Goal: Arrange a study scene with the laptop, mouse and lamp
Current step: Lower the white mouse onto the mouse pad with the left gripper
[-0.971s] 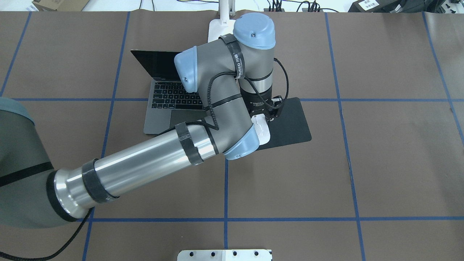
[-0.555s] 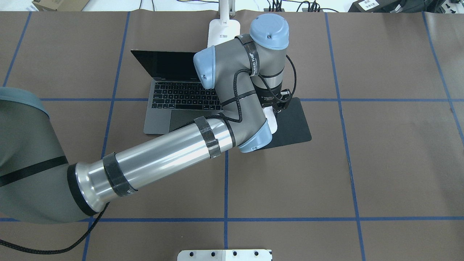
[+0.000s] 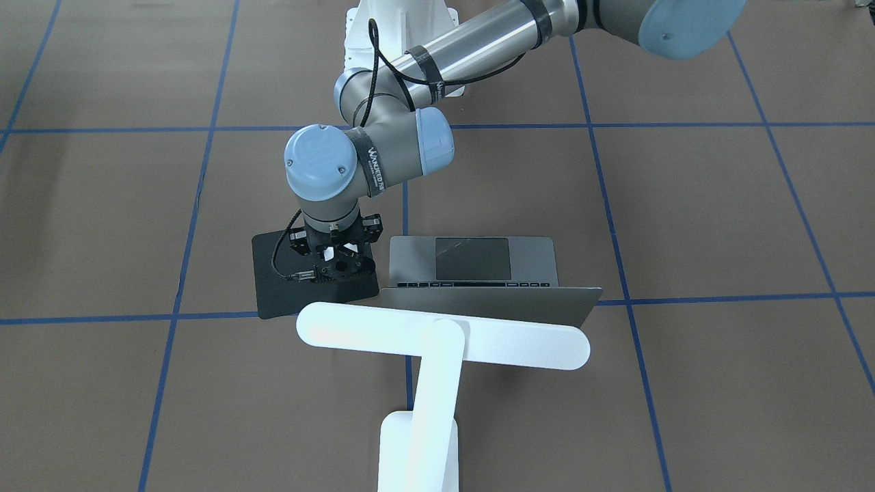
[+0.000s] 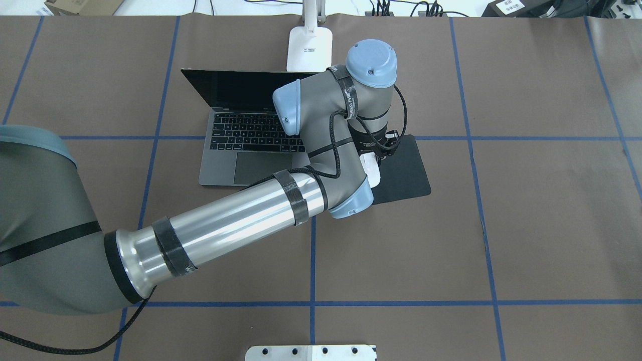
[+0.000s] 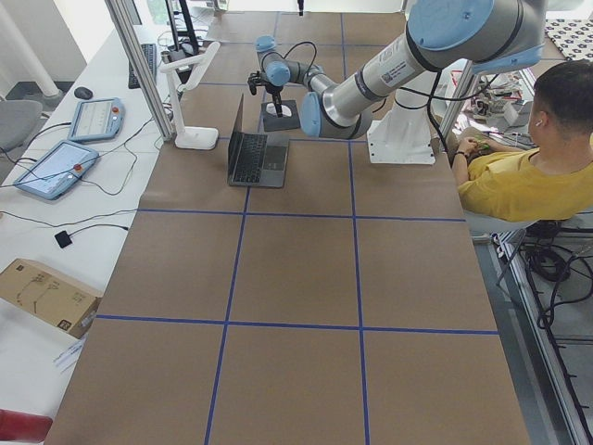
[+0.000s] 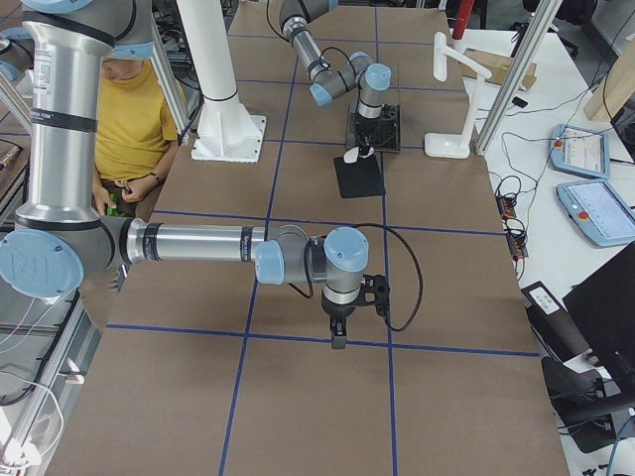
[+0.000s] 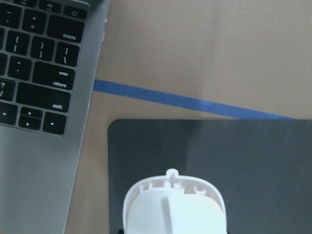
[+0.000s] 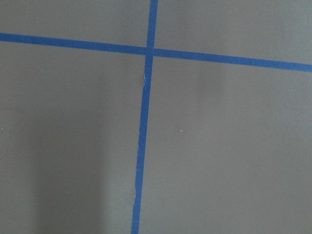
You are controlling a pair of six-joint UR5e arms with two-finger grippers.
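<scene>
While the left end effector [image 3: 333,263] clamps the small white oval mouse [image 7: 174,207] over the black square mat [image 7: 253,161] beside the grey metal laptop [image 4: 218,170], its height is only several centimetres. Releasing too high could bounce it off.

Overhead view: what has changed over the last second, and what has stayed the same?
The left hand, holding the mouse, carried it rightward and farther from the robot, over the black mat. The laptop, lamp and mat stayed put.
</scene>
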